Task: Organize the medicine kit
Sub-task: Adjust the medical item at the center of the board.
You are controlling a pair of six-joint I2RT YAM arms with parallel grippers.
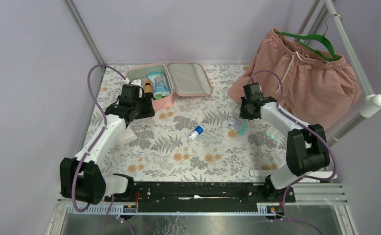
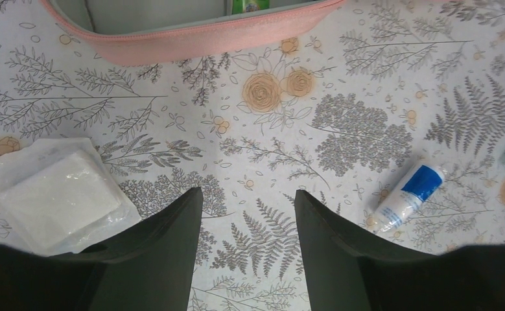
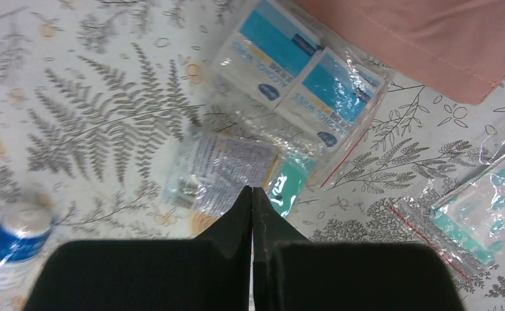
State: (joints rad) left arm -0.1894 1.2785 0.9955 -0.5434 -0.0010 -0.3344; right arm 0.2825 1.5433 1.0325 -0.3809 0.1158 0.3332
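The top camera looked down from above and behind the arm bases, taking in the whole table [image 1: 168, 161]. Both wrist cameras hung close over it, facing down. All three shared the small white-and-blue bottle [image 1: 196, 132]; top and left wrist shared the near wall of the medicine kit [image 2: 191, 42].

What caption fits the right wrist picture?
Shut claw poised by a printed sachet and bagged alcohol wipes on a fern-patterned tablecloth.

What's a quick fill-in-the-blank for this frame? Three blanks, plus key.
1. The pink medicine kit lies with its lid ____.
2. The left gripper is open; the right gripper is ____.
3. The white bottle lying on its side has a ____ label.

Missing words: open; shut; blue.
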